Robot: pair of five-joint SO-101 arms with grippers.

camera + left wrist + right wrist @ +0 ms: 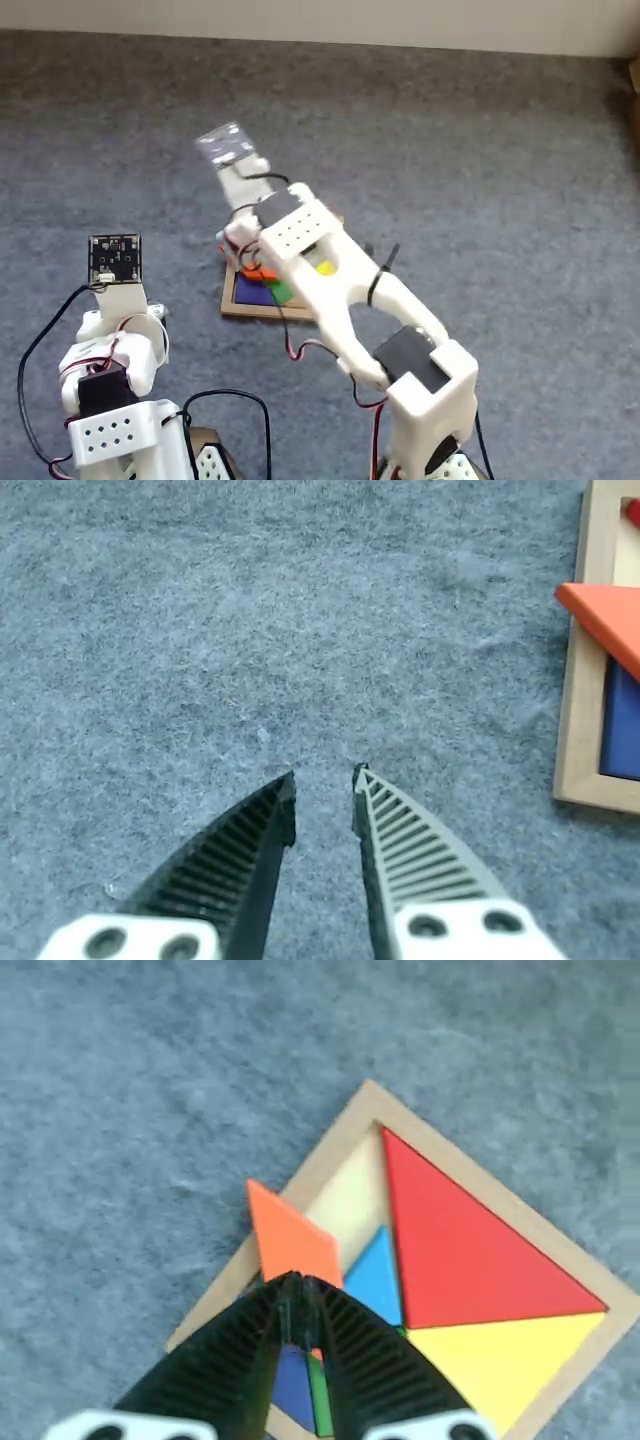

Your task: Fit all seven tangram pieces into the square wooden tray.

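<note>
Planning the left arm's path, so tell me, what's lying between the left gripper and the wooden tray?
Just bare grey carpet between the left gripper and the wooden tray, seen in the left wrist view.

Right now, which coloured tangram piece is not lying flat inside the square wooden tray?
The orange parallelogram piece: it juts across the wooden tray's rim, loose below the right gripper. The red triangle, yellow triangle and blue triangle lie flat inside.

High camera looks down; close wrist cameras seemingly share tray (332, 1145).
</note>
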